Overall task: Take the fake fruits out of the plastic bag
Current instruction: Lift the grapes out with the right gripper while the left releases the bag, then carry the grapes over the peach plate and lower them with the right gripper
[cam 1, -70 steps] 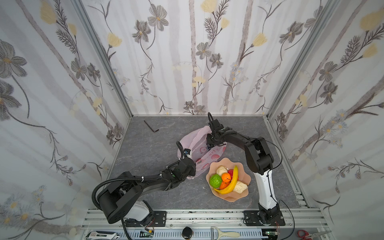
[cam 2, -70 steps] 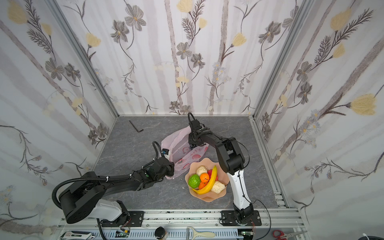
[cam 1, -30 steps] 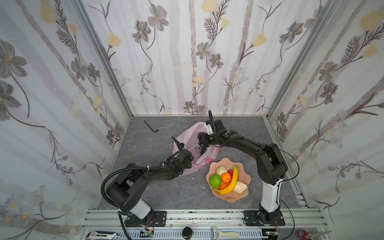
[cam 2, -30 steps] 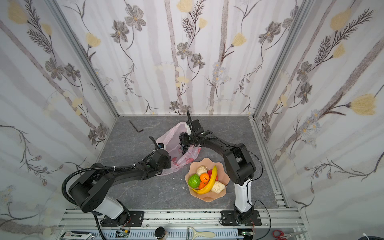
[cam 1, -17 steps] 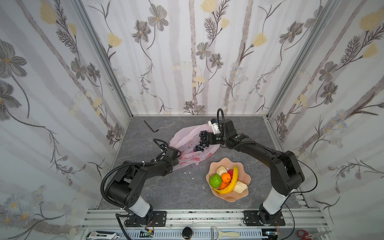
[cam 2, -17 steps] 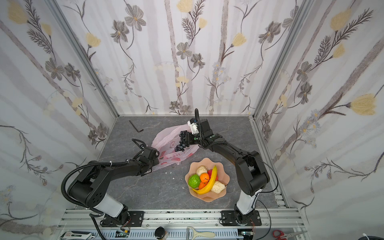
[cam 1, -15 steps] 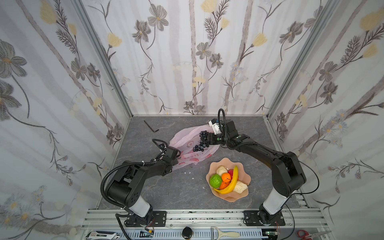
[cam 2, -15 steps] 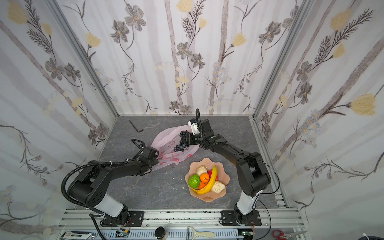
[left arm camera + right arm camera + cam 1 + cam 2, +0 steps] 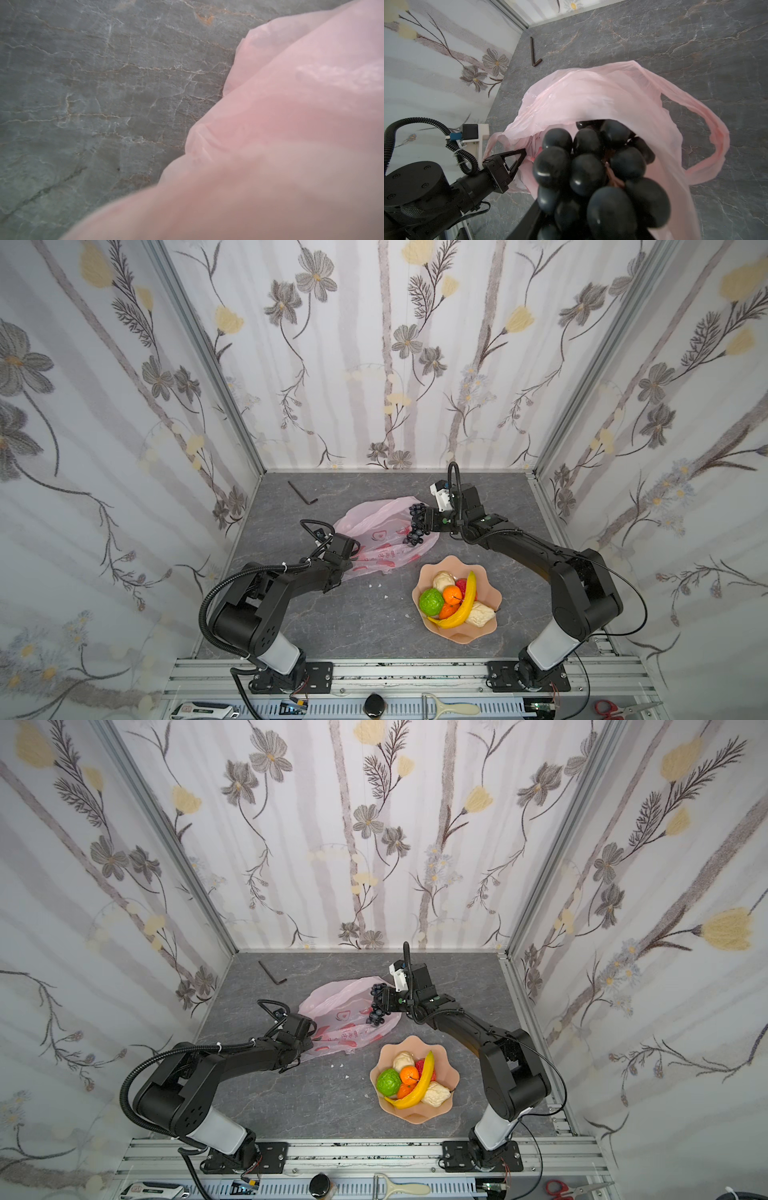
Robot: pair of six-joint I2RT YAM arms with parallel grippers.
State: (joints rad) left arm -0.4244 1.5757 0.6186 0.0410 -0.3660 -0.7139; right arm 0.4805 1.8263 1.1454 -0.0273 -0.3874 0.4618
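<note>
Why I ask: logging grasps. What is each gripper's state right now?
Left gripper: shut, pinching the plastic bag.
Right gripper: closed on the grape bunch.

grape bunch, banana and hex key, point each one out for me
grape bunch (image 9: 591,172): right wrist view, a grape in the middle of the dark cluster
banana (image 9: 465,599): in a top view, middle of its curved yellow body
hex key (image 9: 298,492): in a top view, middle of its long arm
</note>
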